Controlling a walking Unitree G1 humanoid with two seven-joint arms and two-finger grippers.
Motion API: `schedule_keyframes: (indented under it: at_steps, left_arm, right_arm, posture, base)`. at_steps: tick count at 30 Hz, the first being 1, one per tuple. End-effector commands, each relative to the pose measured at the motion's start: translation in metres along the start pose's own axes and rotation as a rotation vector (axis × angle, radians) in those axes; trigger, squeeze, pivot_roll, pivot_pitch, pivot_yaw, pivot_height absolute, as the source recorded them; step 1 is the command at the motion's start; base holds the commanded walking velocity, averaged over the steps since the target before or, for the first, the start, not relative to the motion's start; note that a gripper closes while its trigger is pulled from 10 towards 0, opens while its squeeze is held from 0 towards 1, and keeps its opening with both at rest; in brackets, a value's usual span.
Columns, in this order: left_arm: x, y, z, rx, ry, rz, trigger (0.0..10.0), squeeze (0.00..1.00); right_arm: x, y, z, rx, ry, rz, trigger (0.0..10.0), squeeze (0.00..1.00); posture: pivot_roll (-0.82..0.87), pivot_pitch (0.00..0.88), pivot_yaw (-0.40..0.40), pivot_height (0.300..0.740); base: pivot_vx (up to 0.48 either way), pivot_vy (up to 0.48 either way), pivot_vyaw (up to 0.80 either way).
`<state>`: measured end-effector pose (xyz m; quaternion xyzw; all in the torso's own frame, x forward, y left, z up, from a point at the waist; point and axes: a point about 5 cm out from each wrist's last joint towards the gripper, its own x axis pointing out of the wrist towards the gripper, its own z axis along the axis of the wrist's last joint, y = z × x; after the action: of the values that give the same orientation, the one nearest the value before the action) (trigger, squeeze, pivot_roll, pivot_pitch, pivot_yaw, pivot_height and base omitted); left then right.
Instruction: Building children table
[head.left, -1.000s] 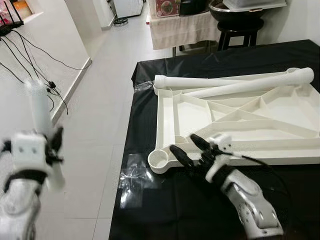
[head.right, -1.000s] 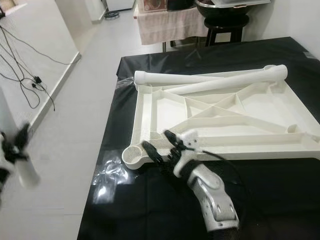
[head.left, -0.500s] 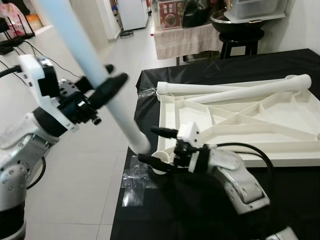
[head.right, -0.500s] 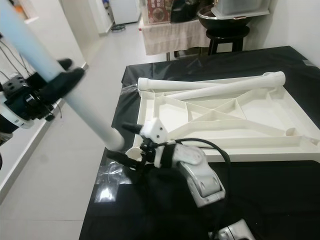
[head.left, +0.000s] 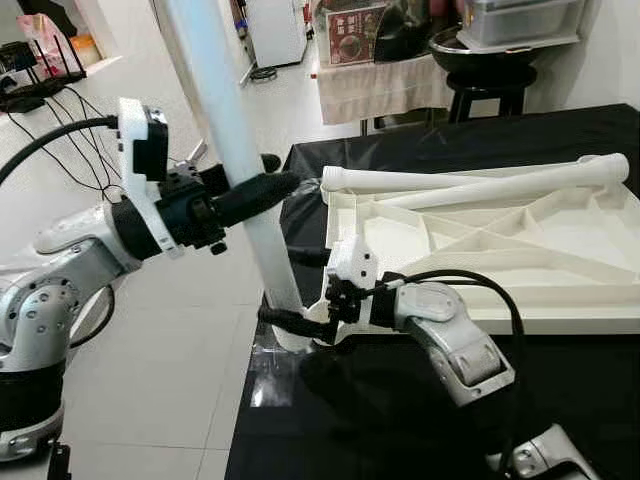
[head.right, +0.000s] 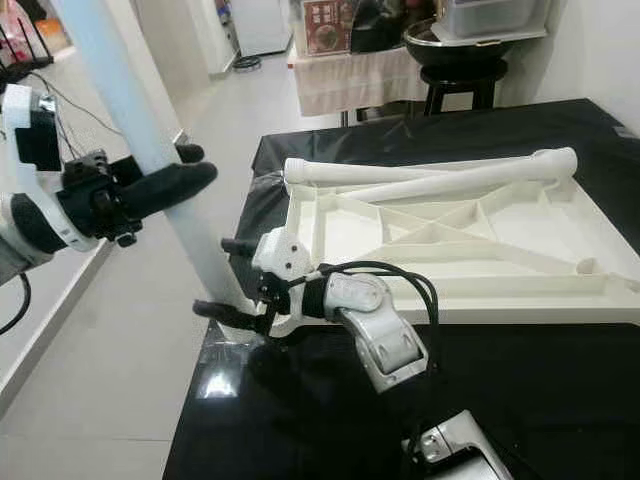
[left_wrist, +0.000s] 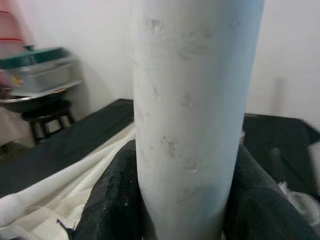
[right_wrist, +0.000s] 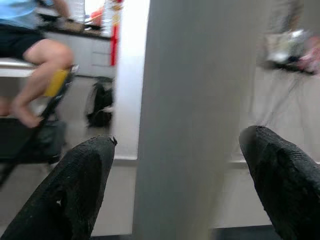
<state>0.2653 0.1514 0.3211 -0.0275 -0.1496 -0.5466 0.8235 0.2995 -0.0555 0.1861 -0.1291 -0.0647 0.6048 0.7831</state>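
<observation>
Behind the held leg (head.left: 235, 150), a stool (head.left: 485, 80) (dark) stands.

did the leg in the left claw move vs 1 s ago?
Yes. The table leg, gripped by the left claw, has swung in from over the floor to the corner socket of the upturned tabletop.

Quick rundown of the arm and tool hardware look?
Both arms are silver metal segments with black joint bands. The left tool and right tool each have two long black textured fingers on a black body topped by a white boxy housing. Black cables loop off each wrist.
</observation>
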Motion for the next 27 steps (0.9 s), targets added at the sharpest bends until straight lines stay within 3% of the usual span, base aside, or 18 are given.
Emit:
schedule_keyframes:
  at_steps: [1, 3, 9, 10, 13, 14, 27]
  left_arm:
    - [0.005, -0.008, 0.004, 0.011, -0.025, -0.073, 10.0, 0.0]
    - [0.013, -0.024, 0.007, 0.019, -0.048, -0.224, 10.0, 0.0]
    - [0.014, -0.033, 0.008, 0.013, -0.038, -0.319, 10.0, 0.0]
    - [0.015, -0.035, 0.007, 0.011, -0.027, -0.349, 10.0, 0.0]
    - [0.016, -0.036, 0.006, 0.01, -0.019, -0.364, 10.0, 0.0]
    - [0.016, -0.036, 0.004, 0.017, -0.01, -0.376, 10.0, 0.0]
    - [0.016, -0.037, 0.007, 0.052, -0.038, -0.407, 10.0, 0.0]
  right_arm:
    - [0.008, 0.009, -0.001, 0.005, 0.013, 0.052, 10.0, 0.0]
    - [0.018, 0.012, -0.004, 0.022, 0.035, 0.102, 10.0, 0.0]
    - [0.025, 0.01, -0.004, 0.017, 0.031, 0.117, 10.0, 0.0]
    - [0.029, 0.01, -0.004, 0.016, 0.03, 0.128, 4.0, 0.0]
    - [0.032, 0.009, -0.005, 0.014, 0.029, 0.137, 4.0, 0.0]
    - [0.033, 0.009, -0.005, 0.016, 0.03, 0.143, 0.0, 0.0]
    - [0.033, 0.008, -0.007, 0.06, 0.035, 0.144, 0.0, 0.0]
  posture:
    - [-0.1, 0.0, 0.148, 0.74]
    - [-0.09, 0.0, 0.142, 0.74]
    - [-0.09, 0.0, 0.135, 0.74]
    - [-0.09, 0.0, 0.132, 0.74]
    - [-0.09, 0.0, 0.129, 0.74]
    - [-0.09, 0.0, 0.126, 0.74]
    - [-0.09, 0.0, 0.115, 0.74]
  base:
    - [0.0, 0.0, 0.0]
    - [0.0, 0.0, 0.0]
    - [0.0, 0.0, 0.0]
    - [0.0, 0.0, 0.0]
    - [0.0, 0.0, 0.0]
    - [0.0, 0.0, 0.0]
    - [0.0, 0.0, 0.0]
